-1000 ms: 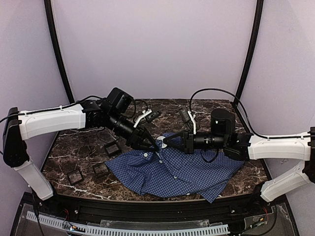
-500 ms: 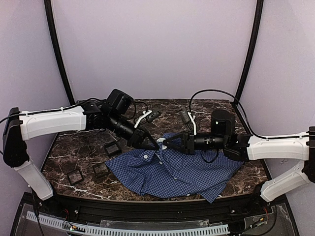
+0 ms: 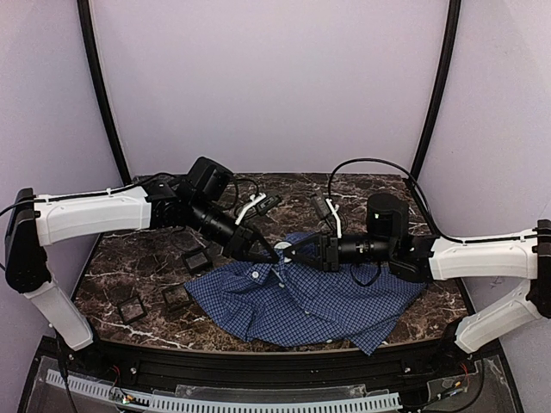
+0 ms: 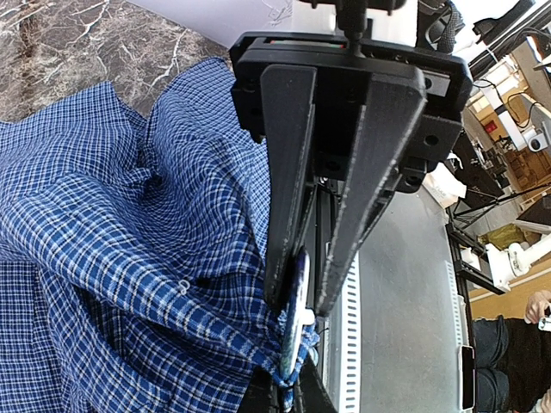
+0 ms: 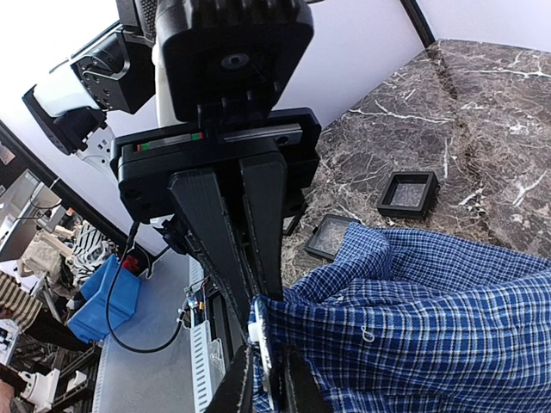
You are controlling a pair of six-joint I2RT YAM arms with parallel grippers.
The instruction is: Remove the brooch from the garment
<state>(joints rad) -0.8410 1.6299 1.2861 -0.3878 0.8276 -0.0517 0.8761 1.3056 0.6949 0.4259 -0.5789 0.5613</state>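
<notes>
On the marble surface, the checked shirt is spread crumpled from the centre toward 5 o'clock. Three small black boxes are set apart from one another at the shirt's 8 to 10 o'clock. At the shirt's far edge, about 11 o'clock, the cloth is drawn up to a point where the two tools are met tip to tip. The brooch is seen edge-on there, with cloth bunched around its lower part. The left tool is closed on the brooch's rim. The right tool is set against brooch and cloth from the opposite side, its jaws nearly together with a slim gap; whether anything is gripped by it cannot be told.
</notes>
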